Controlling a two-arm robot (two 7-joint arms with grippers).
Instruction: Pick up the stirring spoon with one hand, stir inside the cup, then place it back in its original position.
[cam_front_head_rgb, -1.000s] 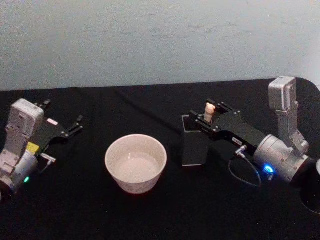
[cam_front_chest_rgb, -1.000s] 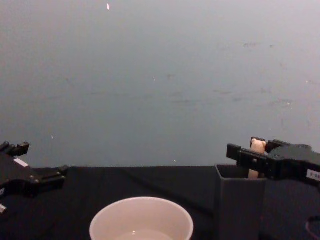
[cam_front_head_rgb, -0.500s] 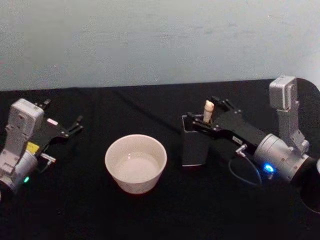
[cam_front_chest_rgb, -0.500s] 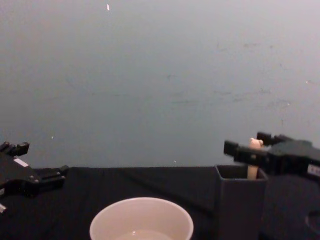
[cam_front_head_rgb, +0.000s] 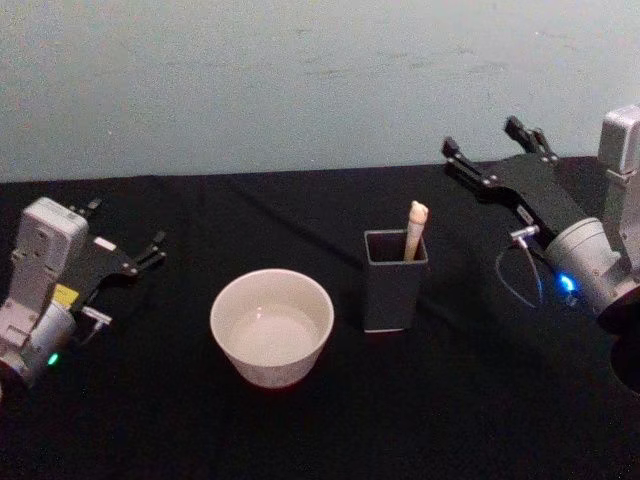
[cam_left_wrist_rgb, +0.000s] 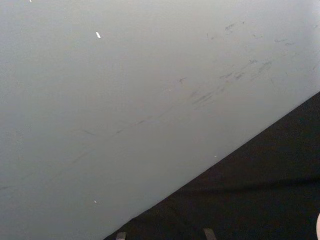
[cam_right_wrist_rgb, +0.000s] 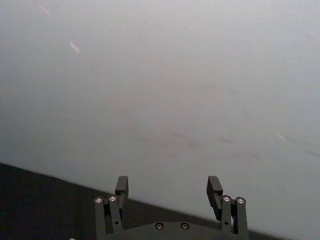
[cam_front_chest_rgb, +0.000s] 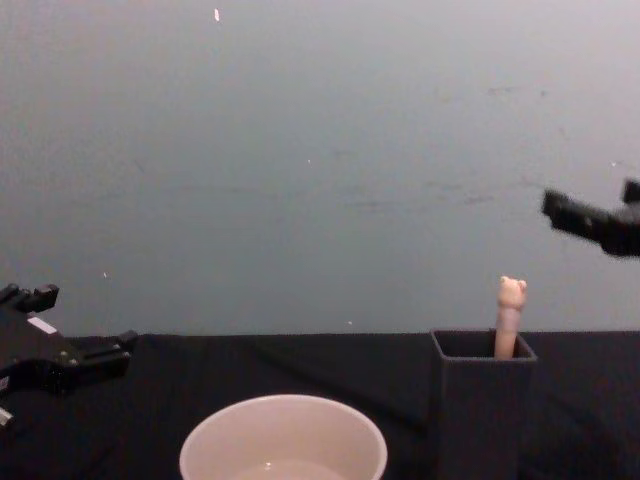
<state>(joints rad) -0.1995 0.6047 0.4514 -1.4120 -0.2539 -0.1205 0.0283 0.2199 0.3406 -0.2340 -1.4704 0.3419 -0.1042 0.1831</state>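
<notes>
Spoon (cam_front_head_rgb: 415, 229) upright in holder (cam_front_head_rgb: 394, 281), right tool (cam_front_head_rgb: 493, 145) open.

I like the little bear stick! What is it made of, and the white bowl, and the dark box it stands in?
The stirring spoon handle looks like matte beige plastic or silicone: smooth, with a moulded bear head. The cup seems glazed ceramic, maybe plastic: thick cream rim, soft sheen. The holder looks like dull dark grey plastic: flat square walls, no shine.

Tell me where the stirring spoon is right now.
The stirring spoon stands in the dark grey holder on the table's right half, just right of the cream cup; its bear-head handle pokes above the rim.
</notes>
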